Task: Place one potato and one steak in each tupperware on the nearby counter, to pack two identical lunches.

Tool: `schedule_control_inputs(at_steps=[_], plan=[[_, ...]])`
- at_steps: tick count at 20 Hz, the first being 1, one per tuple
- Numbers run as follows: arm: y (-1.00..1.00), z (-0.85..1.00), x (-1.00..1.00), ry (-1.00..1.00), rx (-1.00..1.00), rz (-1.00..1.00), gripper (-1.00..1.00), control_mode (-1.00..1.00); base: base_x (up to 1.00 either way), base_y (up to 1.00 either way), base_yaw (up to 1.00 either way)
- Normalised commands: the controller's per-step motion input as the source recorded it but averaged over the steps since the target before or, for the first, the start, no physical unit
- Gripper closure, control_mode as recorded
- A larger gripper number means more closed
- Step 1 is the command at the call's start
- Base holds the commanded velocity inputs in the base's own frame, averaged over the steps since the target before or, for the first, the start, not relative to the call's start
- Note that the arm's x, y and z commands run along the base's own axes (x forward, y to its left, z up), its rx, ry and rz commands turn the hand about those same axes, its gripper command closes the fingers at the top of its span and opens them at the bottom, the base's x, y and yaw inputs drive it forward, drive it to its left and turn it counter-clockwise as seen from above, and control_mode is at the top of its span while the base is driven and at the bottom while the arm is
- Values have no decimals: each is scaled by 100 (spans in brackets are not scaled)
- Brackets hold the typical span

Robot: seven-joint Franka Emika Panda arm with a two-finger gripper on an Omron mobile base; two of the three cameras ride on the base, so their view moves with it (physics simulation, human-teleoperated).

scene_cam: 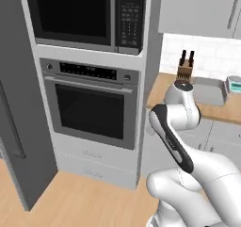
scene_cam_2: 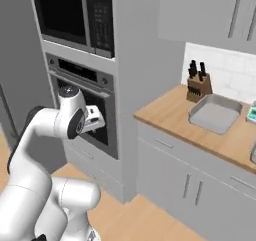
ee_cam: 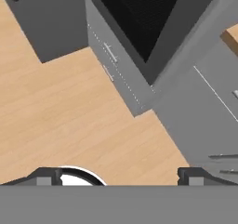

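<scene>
On counter (scene_cam_2: 170, 115), tupperware (scene_cam_2: 215, 114) far from gripper (ee_cam: 118, 175)

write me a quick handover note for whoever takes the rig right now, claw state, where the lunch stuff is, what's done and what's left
Claw: open, holding nothing, pointing down at the wooden floor in front of the wall oven.
Tupperware: one grey tray sits on the counter beside the knife block; it looks empty. A second tray cannot be made out with certainty.
Potatoes and steaks: I can't place any from these pictures.
Done: nothing packed as far as can be seen.
Left: find the food, put one potato and one steak in each tray.
</scene>
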Motion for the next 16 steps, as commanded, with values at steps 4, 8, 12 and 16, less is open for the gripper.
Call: schedule_control_inputs(at_steps=[4, 8, 12, 16], plan=[[0, 0, 0, 0, 0, 0, -100, 100, -32, 100, 70], [0, 0, 0, 0, 0, 0, -100, 100, -10, 100, 64], [0, 0, 0, 0, 0, 0, -100, 100, 0, 100, 53], [0, 0, 0, 0, 0, 0, -100, 100, 21, 100, 39]])
